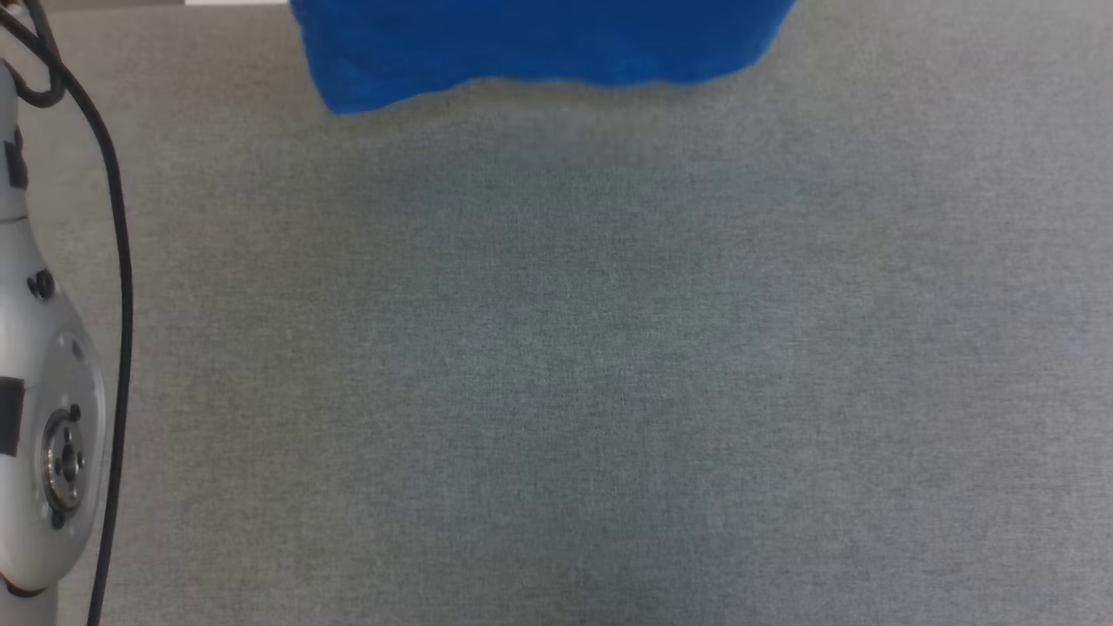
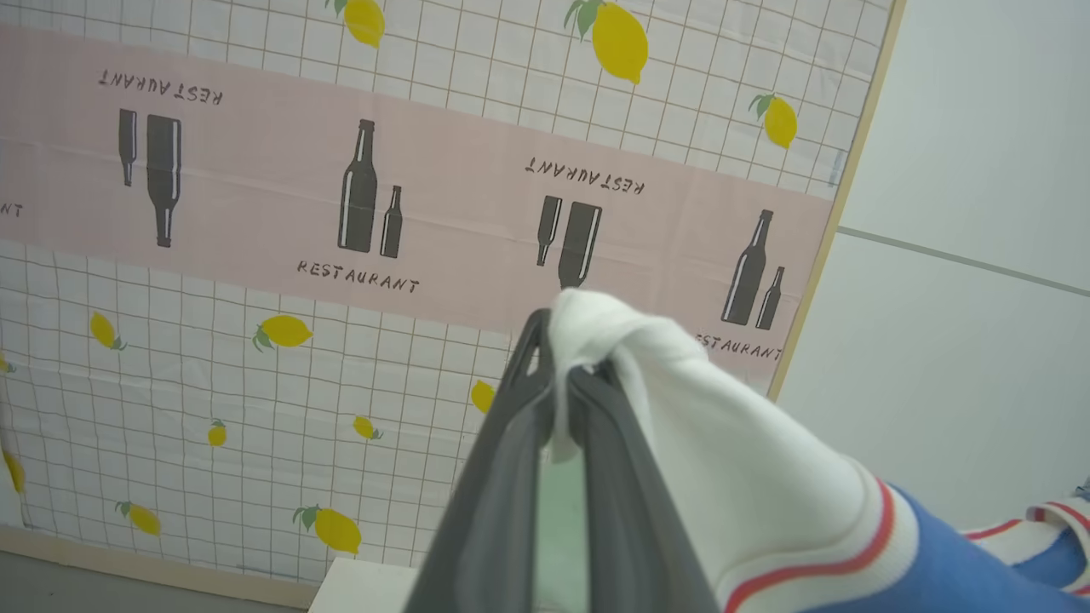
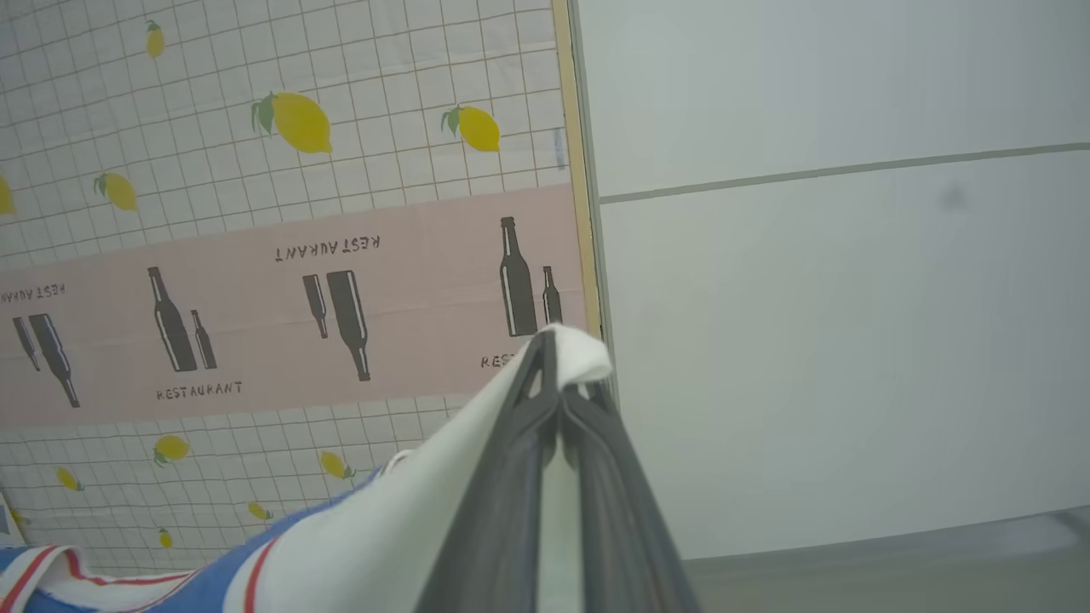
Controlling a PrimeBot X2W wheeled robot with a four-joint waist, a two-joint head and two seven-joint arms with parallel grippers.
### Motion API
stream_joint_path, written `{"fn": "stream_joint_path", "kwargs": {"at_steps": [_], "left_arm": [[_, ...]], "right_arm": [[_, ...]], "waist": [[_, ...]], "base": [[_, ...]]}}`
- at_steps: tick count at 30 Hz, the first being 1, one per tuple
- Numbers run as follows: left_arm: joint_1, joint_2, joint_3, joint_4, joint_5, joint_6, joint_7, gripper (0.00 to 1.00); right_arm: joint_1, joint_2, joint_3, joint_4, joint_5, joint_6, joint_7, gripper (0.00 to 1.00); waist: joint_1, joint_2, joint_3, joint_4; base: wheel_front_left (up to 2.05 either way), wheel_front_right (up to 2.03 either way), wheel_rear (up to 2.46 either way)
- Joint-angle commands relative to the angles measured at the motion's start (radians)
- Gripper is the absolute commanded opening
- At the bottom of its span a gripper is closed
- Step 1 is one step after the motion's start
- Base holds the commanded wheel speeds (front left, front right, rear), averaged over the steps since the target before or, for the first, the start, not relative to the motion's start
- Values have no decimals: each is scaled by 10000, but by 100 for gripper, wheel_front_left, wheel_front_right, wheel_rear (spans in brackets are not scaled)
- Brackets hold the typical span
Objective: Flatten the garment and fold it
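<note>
The garment point(image 1: 539, 43) hangs in the air at the top of the head view, its bright blue lower hem above the grey table point(image 1: 556, 365). In the left wrist view my left gripper point(image 2: 558, 375) is shut on the garment's white sleeve cloth point(image 2: 732, 460), which runs off to the right into red-striped trim and blue body. Seen from the right wrist, my right gripper point(image 3: 558, 375) is shut on the other white sleeve point(image 3: 409, 519), draping down to the left toward the same trim and blue fabric.
A pale forearm joint point(image 1: 43, 409) with a black cable point(image 1: 117, 261) stands at the left edge of the head view. Behind the grippers hangs a lemon-and-bottle printed cloth point(image 2: 341, 213) beside a plain white wall point(image 3: 834, 298).
</note>
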State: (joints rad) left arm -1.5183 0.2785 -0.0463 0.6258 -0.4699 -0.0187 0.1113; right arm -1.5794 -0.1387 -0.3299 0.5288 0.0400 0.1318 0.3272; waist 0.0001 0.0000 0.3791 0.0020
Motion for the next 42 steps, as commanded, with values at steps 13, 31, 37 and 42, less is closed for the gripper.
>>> {"fn": "stream_joint_path", "kwargs": {"at_steps": [13,31,37,42], "left_arm": [[1586,-630,95,1140,-1239,-979,-1185,0],[12241,-1459,-542,-1534,-3866,-670,-319,0],[14021,-1246,-596,-1903,-3816,11,192,0],[14882,-692,-631,-2226,-3266,976,518,0]], "right_arm": [[1928,-903,1221,-139,2246,-11,-570,0],[14751,152,539,-4830,4388,-11,297,0],[16641,302,869,-4647,3703,-11,47,0],[17461,-130,905,-4467,3022,-11,286,0]], "waist": [[-1,0,-344,697],[-1,0,-3259,1204],[-1,0,-3501,1090],[-1,0,-3588,1014]], "base": [[0,0,0],[0,0,0],[0,0,0],[0,0,0]]}}
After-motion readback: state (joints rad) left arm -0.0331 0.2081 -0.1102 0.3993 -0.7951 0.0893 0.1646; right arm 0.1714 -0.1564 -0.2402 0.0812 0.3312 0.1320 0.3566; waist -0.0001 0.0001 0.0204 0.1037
